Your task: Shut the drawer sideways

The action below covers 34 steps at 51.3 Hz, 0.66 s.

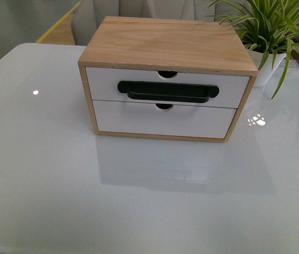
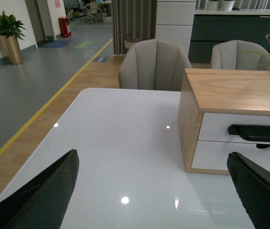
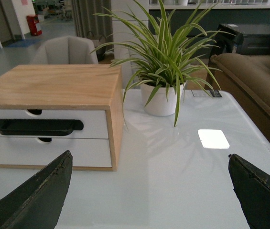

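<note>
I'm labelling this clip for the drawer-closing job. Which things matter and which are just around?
Job: drawer with black bar handle; wooden cabinet; left gripper; right gripper.
Just around: lower drawer, potted plant, chairs.

White drawer (image 1: pixel 168 84) with black handle (image 1: pixel 168 91) in light wood cabinet (image 1: pixel 165 45).
</note>
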### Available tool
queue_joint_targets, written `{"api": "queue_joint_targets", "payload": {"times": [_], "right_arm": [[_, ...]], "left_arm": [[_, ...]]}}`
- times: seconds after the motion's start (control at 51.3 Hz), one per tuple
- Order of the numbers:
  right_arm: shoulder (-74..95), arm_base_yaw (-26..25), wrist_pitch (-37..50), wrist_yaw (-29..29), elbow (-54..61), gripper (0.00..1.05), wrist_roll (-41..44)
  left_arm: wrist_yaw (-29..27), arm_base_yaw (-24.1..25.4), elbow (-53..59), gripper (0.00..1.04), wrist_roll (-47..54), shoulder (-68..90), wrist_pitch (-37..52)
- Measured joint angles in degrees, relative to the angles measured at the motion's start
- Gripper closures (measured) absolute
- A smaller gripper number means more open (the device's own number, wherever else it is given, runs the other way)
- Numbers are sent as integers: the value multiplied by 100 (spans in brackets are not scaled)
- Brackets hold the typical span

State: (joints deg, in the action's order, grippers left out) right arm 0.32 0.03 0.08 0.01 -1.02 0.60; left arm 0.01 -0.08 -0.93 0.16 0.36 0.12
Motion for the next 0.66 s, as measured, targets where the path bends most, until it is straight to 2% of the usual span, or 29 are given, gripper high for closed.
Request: {"api": "queue_joint_targets", "payload": {"times": [0.662], "right_arm": [[0,0,0,0,0,9,0]], "left_arm": [[-2,0,0,9,-4,0,0]]}}
